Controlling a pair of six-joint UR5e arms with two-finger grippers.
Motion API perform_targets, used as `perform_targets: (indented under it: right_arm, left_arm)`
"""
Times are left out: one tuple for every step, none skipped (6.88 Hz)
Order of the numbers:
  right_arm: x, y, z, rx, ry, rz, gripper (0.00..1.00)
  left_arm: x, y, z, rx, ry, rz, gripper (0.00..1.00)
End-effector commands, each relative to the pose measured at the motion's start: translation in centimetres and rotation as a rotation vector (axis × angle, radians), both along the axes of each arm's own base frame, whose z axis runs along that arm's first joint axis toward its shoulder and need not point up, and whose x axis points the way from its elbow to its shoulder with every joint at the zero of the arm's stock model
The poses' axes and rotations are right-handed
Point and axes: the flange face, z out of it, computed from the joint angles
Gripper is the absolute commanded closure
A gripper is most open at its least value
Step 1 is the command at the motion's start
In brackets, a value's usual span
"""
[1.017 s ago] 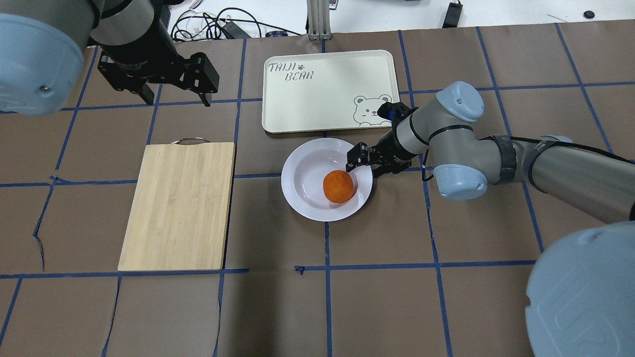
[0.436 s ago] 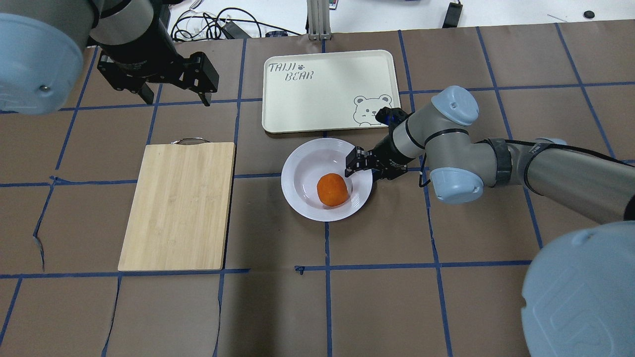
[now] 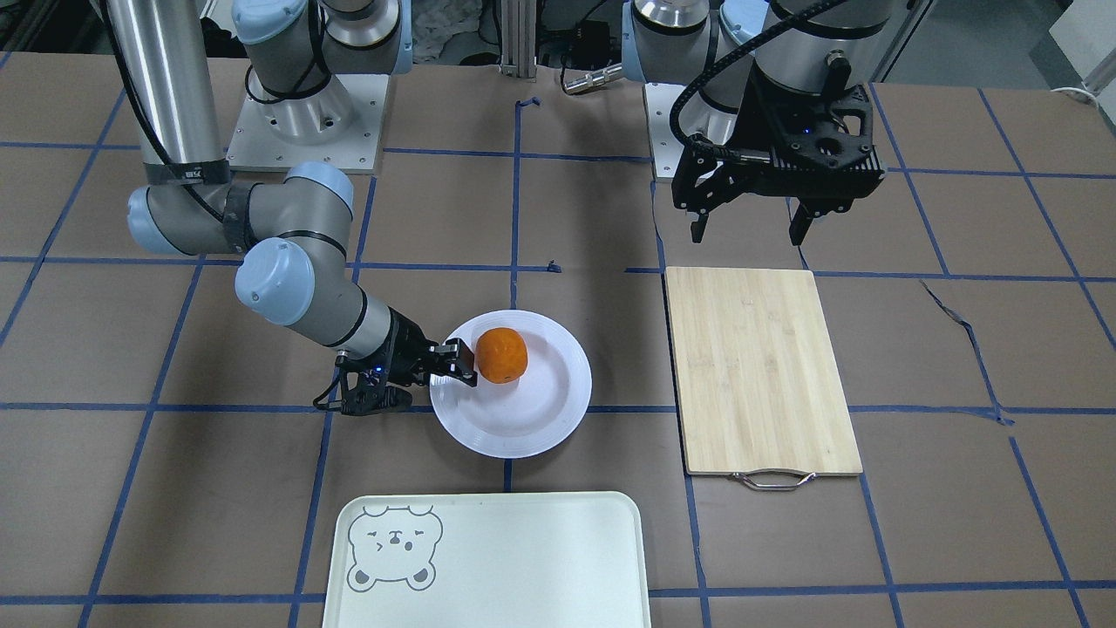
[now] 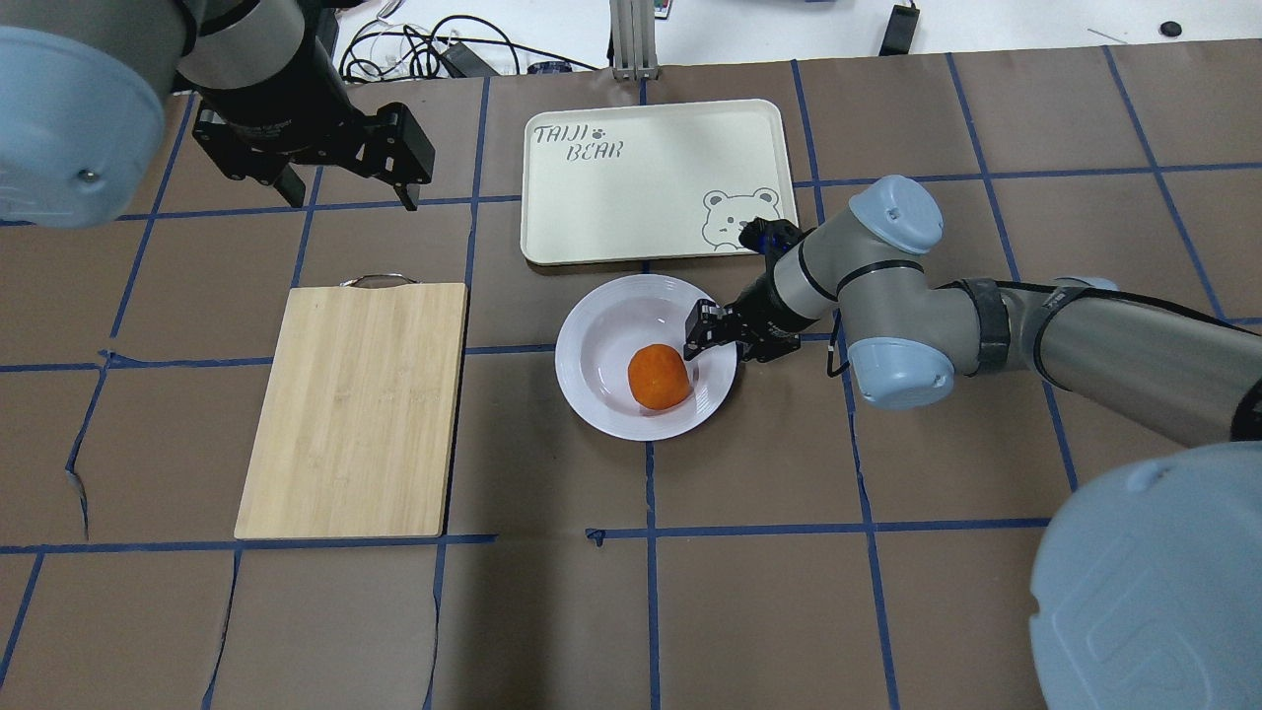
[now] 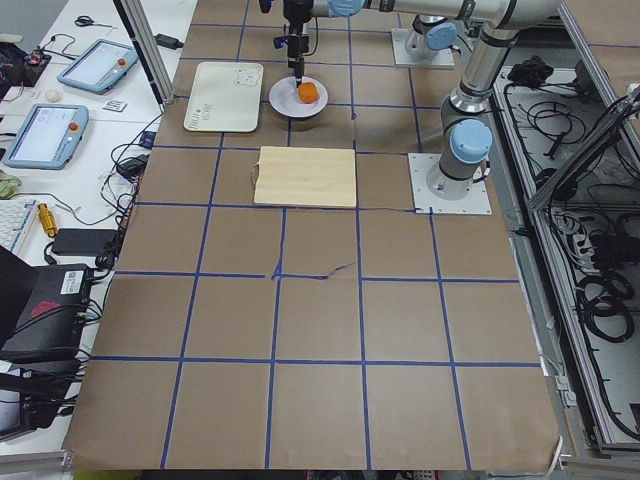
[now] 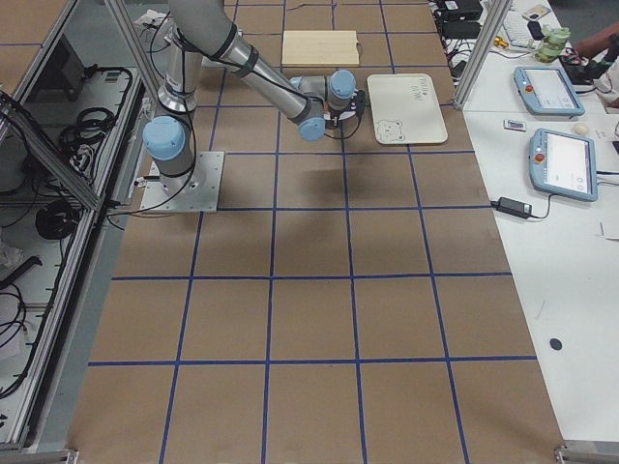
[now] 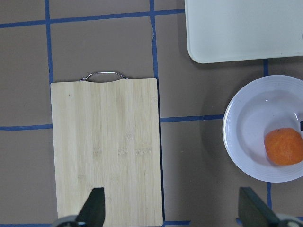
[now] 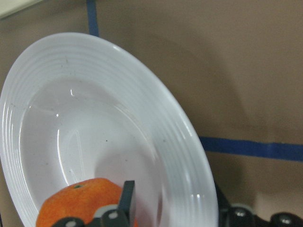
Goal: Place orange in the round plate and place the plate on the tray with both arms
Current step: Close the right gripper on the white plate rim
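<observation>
The orange sits loose in the round plate, just short of the tray. Right gripper fingers straddle the rim, can't tell if they're clamped. Left gripper hangs open. One-sided lift tilts it, orange rolls out.

Bright, even light; soft shadows, sharp focus

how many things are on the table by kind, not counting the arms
orange: 1
round plate: 1
tray: 1
bamboo cutting board: 1
total: 4
</observation>
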Motion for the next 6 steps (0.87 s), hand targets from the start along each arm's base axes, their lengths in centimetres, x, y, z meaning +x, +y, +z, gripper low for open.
perform_targets:
  right_arm:
    - [0.04, 0.01, -0.4, 0.007, 0.002, 0.001, 0.54]
    - [0.02, 0.01, -0.41, 0.007, 0.003, 0.001, 0.63]
    - [0.01, -0.05, -0.36, 0.005, 0.005, 0.001, 0.71]
    - [0.0, -0.05, -0.37, 0.005, 0.006, 0.001, 0.79]
    - [-0.01, -0.04, -0.39, 0.007, 0.008, 0.001, 0.84]
    - [-0.01, -0.04, -0.31, 0.006, 0.008, -0.001, 0.86]
  left_arm:
    - [0.0, 0.0, 0.0, 0.0, 0.0, 0.0, 0.0]
    - [0.0, 0.0, 0.0, 0.0, 0.0, 0.0, 0.0]
    - [0.01, 0.0, 0.0, 0.0, -0.001, 0.0, 0.0]
    - [0.0, 0.0, 0.0, 0.0, 0.0, 0.0, 0.0]
    - [0.0, 0.0, 0.0, 0.0, 0.0, 0.0, 0.0]
    - [0.01, 0.0, 0.0, 0.0, -0.001, 0.0, 0.0]
